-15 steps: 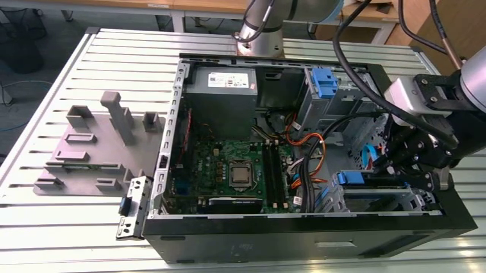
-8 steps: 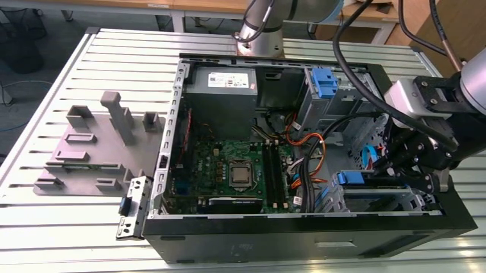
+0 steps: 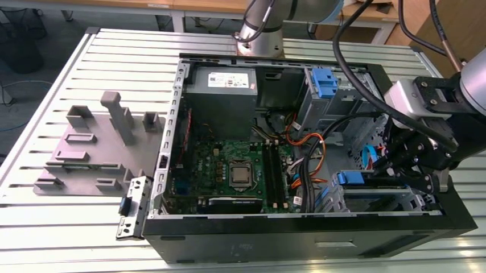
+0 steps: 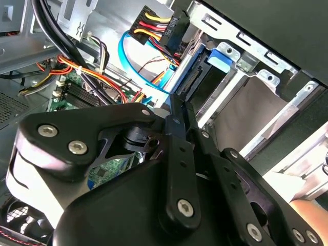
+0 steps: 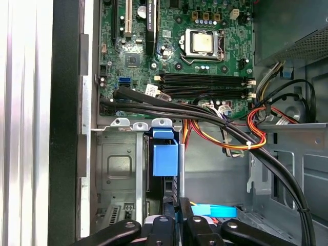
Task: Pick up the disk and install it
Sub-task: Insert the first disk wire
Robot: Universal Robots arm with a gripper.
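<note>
The disk stands edge-on in the metal drive cage at the front corner of the open computer case (image 3: 304,239). Its blue caddy tab (image 3: 351,177) shows at the cage mouth. In the first wrist view the same blue tab (image 5: 165,154) (image 4: 224,57) faces the camera. My gripper (image 3: 401,173) hangs over the exterior view's right part of the cage. Its two black fingers are pressed together (image 4: 177,102) (image 5: 173,197), with nothing between them, a short way from the tab.
Black, orange and blue cables (image 5: 225,128) run across the case beside the cage. The motherboard (image 3: 235,170), a grey power-supply box (image 3: 231,82) and a bare blue bracket (image 3: 324,84) fill the rest of the case. A grey fixture (image 3: 99,142) stands on the slatted table.
</note>
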